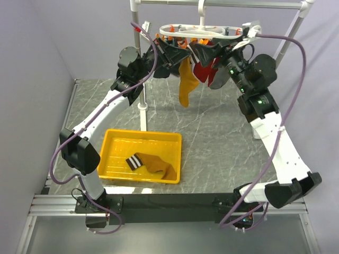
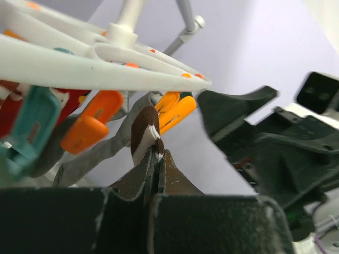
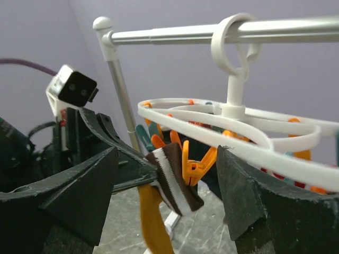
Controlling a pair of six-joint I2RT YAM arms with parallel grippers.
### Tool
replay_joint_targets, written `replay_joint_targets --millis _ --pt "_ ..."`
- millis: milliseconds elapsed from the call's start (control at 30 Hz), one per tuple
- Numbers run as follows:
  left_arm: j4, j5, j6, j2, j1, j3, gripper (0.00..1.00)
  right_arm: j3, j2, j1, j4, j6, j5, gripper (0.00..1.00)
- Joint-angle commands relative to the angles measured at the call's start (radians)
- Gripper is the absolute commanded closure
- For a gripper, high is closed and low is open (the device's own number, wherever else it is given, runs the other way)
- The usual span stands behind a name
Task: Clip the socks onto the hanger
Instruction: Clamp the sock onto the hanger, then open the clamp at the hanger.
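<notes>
One mustard sock (image 1: 186, 84) hangs below the white oval hanger (image 1: 183, 33). My left gripper (image 2: 158, 156) is shut on its brown-and-white striped cuff (image 2: 145, 129), holding it up just under the ring (image 2: 106, 66). In the right wrist view an orange clip (image 3: 196, 166) sits against the cuff (image 3: 175, 180) and seems to bite its edge. My right gripper (image 3: 167, 159) stands open, one finger on each side of clip and cuff, touching neither. The other sock (image 1: 151, 164) lies in the yellow tray.
The yellow tray (image 1: 114, 153) sits at the near left. A white rack pole (image 1: 142, 100) stands behind it and a top rail (image 1: 238, 4) carries the hanger's hook. Red and dark socks (image 1: 205, 71) and a grey sock (image 2: 95, 151) hang from other clips.
</notes>
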Motion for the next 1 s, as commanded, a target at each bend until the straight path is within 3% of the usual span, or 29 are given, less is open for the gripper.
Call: replay_joint_targets --millis 0,133,467,967 --pt "-0.043 -0.065 0.082 -0.02 -0.001 0.045 0.99 0.08 -0.09 -0.001 -0.144 0.019 0.095 0.19" --pt "-0.057 -0.09 0.113 -0.026 -0.001 0.038 1.0 0.108 -0.125 -0.002 -0.263 0.006 0.123 0.21" --pt "-0.089 -0.134 0.17 -0.032 0.0 0.038 1.0 0.028 -0.154 -0.001 -0.365 -0.094 0.321 0.28" --pt "-0.097 -0.134 0.196 -0.04 -0.001 0.036 0.99 0.097 -0.013 -0.001 -0.325 -0.255 0.393 0.32"
